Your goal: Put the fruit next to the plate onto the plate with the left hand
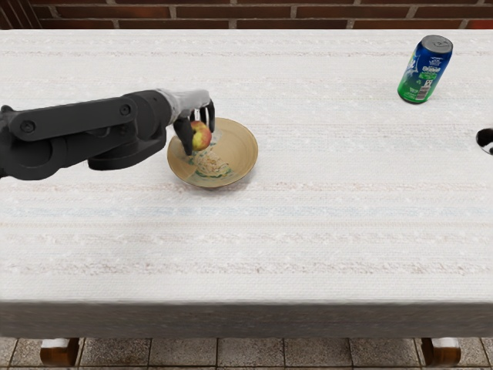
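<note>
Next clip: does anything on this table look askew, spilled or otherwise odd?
The green-and-blue can toward the far right of the table stands upright. Nothing looks spilled or damaged. The left hand grips the apple over the plate, as the task expects.

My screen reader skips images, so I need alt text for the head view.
The left hand holds an apple in its fingers over the left part of a plate on a white table. A green and blue can stands upright at the back right.
</note>
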Motion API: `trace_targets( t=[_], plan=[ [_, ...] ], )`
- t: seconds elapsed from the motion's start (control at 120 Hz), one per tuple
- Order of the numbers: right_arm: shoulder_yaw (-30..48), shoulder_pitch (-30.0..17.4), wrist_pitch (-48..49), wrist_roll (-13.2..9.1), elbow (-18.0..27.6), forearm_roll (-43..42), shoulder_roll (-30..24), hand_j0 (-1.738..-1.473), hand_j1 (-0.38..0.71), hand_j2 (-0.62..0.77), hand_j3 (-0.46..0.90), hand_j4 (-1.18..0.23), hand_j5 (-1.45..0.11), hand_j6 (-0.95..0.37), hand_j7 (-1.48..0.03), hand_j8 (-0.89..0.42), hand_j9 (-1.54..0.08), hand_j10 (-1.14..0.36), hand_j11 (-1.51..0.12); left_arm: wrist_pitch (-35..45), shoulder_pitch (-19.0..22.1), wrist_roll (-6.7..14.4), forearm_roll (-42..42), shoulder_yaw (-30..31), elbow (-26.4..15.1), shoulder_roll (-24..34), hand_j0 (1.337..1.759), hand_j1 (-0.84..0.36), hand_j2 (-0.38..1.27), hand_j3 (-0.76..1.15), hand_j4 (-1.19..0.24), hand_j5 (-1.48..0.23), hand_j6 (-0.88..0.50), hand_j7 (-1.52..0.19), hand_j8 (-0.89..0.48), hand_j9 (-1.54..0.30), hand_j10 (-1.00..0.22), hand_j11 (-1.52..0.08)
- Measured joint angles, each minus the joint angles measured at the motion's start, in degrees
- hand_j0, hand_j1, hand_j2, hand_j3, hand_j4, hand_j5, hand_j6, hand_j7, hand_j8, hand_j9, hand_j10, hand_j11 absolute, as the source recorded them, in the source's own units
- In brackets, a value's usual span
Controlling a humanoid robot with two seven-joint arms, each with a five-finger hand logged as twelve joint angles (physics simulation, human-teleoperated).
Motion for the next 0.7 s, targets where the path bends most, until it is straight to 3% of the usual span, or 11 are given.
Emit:
trace_targets(
  t=[0.133,0.292,0.483,0.617,0.7],
  plan=[
    [0.0,0.0,0.0,0.0,0.0,0.0,0.0,-1.658,-0.35,0.0,0.0,0.0,0.0,0.0,0.0,0.0,0.0,0.0,0.0,0.1,3.7,0.0,0.9,0.1,3.1,-1.5,1.657,-0.35,0.54,0.0,-0.63,-0.98,-0.45,-0.94,-0.51,-0.95,-0.71,-0.95],
    [0.0,0.1,0.0,0.0,0.0,0.0,0.0,-1.658,-0.35,0.0,0.0,0.0,0.0,0.0,0.0,0.0,0.0,0.0,0.0,0.0,4.7,0.0,2.2,0.1,5.0,-1.3,1.657,-0.36,0.53,0.0,-0.63,-0.96,-0.43,-0.92,-0.52,-0.92,-0.69,-0.92],
    [0.0,0.1,0.0,0.0,0.0,0.0,0.0,-1.658,-0.35,0.0,0.0,0.0,0.0,0.0,0.0,0.0,0.0,0.0,0.0,0.2,4.5,0.0,2.2,-0.6,5.0,0.0,1.658,-0.03,0.23,0.0,-0.34,-0.49,-0.26,-0.47,-0.29,-0.47,-0.36,-0.48],
    [0.0,0.1,0.0,0.0,0.0,-0.1,0.0,-1.658,-0.35,0.0,0.0,0.0,0.0,0.0,0.0,0.0,0.0,0.0,0.0,-0.1,4.6,0.0,0.9,-3.9,-0.8,9.7,1.658,0.11,0.13,0.0,-0.21,-0.3,-0.17,-0.29,-0.19,-0.29,-0.22,-0.29],
    [0.0,0.1,0.0,0.0,0.0,-0.1,0.0,-1.658,-0.35,0.0,0.0,0.0,0.0,0.0,0.0,0.0,0.0,0.0,0.0,-4.0,5.0,0.0,-7.7,-8.9,-6.4,17.2,1.658,0.17,0.09,0.0,-0.16,-0.22,-0.13,-0.21,-0.14,-0.21,-0.16,-0.21]
  ],
)
